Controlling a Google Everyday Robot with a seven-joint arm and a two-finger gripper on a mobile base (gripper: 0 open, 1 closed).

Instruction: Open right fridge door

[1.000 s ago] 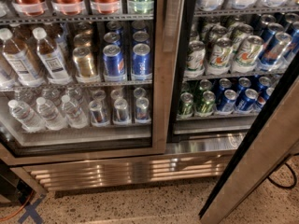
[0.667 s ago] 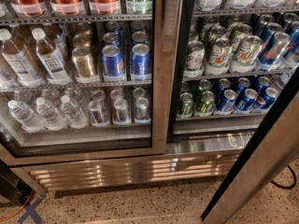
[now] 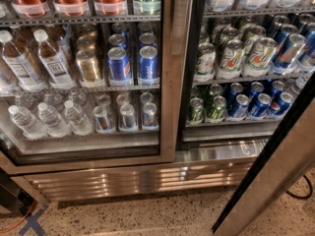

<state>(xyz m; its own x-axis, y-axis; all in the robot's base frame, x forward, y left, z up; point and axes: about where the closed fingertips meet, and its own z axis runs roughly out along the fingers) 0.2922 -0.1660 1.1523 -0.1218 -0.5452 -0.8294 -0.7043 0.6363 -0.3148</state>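
You cannot see the arm from this camera, and the gripper is outside the picture as well, so you cannot tell how far it is open or whether it touches anything.

The right fridge door (image 3: 278,181), a wide brushed stainless-steel frame with a dark inner edge, stands swung open. It cuts across your lower right corner as a slanted band, running from the right edge down to the bottom edge. Only this piece of the frame shows.

With that door out of the way, you look straight into the right compartment. On its middle shelf stand green-and-white soda cans (image 3: 231,58), with tall blue cans (image 3: 290,48) just beside them on the right. The shelf below holds small green cans (image 3: 206,109) and small blue cans (image 3: 258,104) side by side.

The left glass door (image 3: 170,82), in a matching steel frame, is shut. Through it you see clear plastic water bottles (image 3: 49,119) on the lowest shelf with silver cans (image 3: 125,117) next to them. One shelf up are brown tea bottles with white caps (image 3: 51,58), gold cans (image 3: 88,65) and blue soda cans (image 3: 133,63).

Under both compartments runs a ribbed steel grille (image 3: 138,178). Below it lies a speckled terrazzo floor (image 3: 147,215), with a black cable (image 3: 301,193) at the right and an orange cable (image 3: 17,220) crossing blue tape (image 3: 35,219) at the lower left.
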